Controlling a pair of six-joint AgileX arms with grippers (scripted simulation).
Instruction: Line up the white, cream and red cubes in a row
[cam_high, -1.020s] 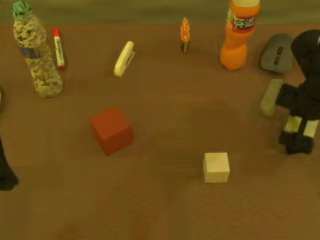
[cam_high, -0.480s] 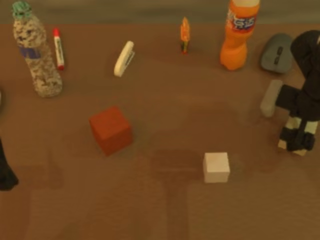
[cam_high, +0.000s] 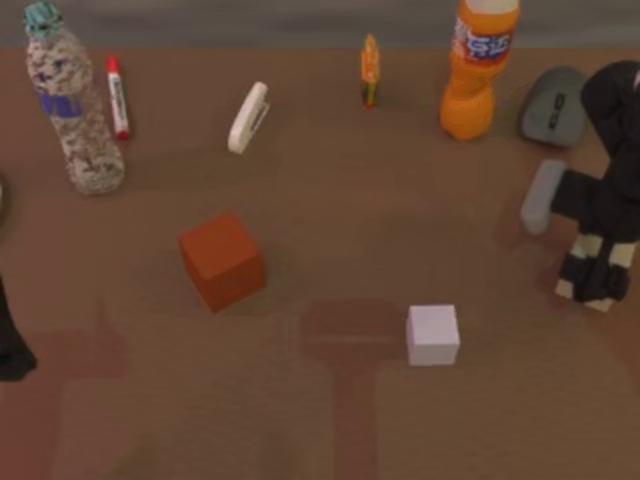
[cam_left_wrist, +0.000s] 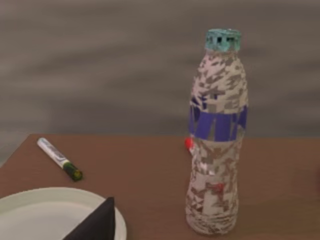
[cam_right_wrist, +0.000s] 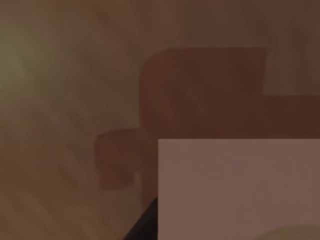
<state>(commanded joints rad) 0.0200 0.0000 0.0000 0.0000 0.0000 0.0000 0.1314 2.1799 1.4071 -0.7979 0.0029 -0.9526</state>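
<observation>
Judging the right gripper (cam_high: 590, 285) first: it hangs near the table's right edge, and whether its jaws are wide or clamped cannot be told. Its wrist view is filled by a pale flat face (cam_right_wrist: 235, 185) close to the camera, possibly a cube in its grasp, but that is unsure. The white cube (cam_high: 433, 335) sits near the table's middle, and the red cube (cam_high: 222, 260) lies well apart on the left, turned askew. The row probably wants building beside the white cube, with faces square and a small gap kept. The left gripper (cam_high: 12, 355) is parked at the left edge.
</observation>
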